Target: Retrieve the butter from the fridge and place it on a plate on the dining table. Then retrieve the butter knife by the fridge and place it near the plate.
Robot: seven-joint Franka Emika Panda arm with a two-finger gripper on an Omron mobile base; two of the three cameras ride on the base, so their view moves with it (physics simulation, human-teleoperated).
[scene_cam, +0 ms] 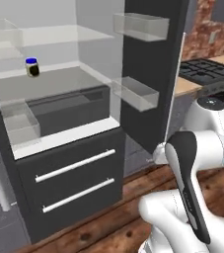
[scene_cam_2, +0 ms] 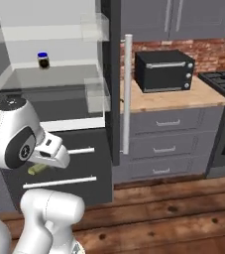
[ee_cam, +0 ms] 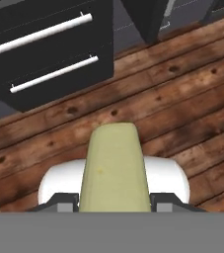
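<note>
1. Ahead of your base stands the fridge (scene_cam: 69, 163) with its upper door (scene_cam: 150, 74) swung wide open; the white interior shows glass shelves and clear door bins.
2. On a middle shelf you see a small dark jar with a blue lid (scene_cam: 32, 67), well back and apart from everything else.
3. Below the open compartment sit two dark drawers with white bar handles (scene_cam: 75, 165); both are shut.
4. To the right of the fridge in your right base view, a wooden counter (scene_cam_2: 168, 99) carries a black toaster oven (scene_cam_2: 164, 70), with grey drawers beneath and a stove (scene_cam_2: 223, 82) at the far edge.
5. The open door's edge and its long white handle (scene_cam_2: 127, 94) stand between the fridge cavity and that counter.
6. Your gripper (ee_cam: 114, 200) is pinching the butter (ee_cam: 114, 170); the stick sits between the two fingertips and juts forward from them over the plank floor (ee_cam: 182, 94).
7. The butter is a pale yellow-green rectangular stick, smooth, with a rounded far end.
8. From the right base view, the butter (scene_cam_2: 36, 169) shows as a small pale sliver just under the hand, in front of the lower drawers.
</note>
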